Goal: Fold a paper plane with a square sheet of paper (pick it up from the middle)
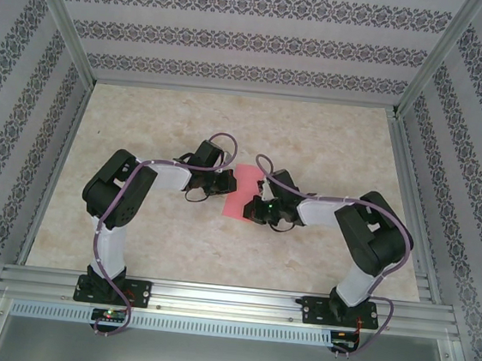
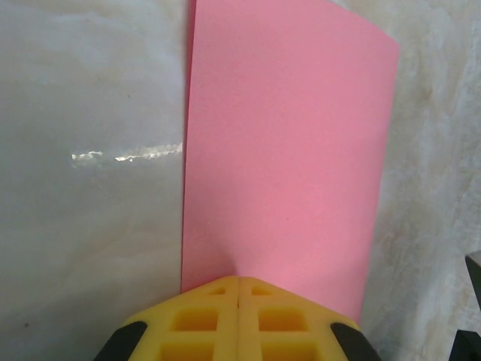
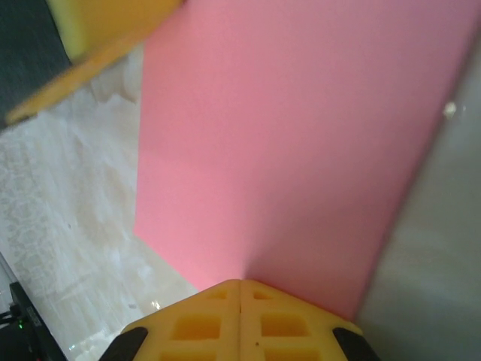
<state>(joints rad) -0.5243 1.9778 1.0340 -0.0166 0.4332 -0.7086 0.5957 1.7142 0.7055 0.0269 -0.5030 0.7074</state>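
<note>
The square sheet of paper lies in the middle of the table as a pink-red upright rectangle. My left gripper comes at it from the left and my right gripper from the right. The left gripper has its yellow jaws shut flush together, tips down on the paper just inside its near edge. In the same way the right gripper is shut with its tips on the paper. A faint dimple runs out from each tip. Whether any paper is pinched is hidden.
The beige marbled tabletop lies open around the paper. Patterned walls and aluminium rails fence in the sides and back. The left gripper's yellow finger shows at the far side of the paper in the right wrist view.
</note>
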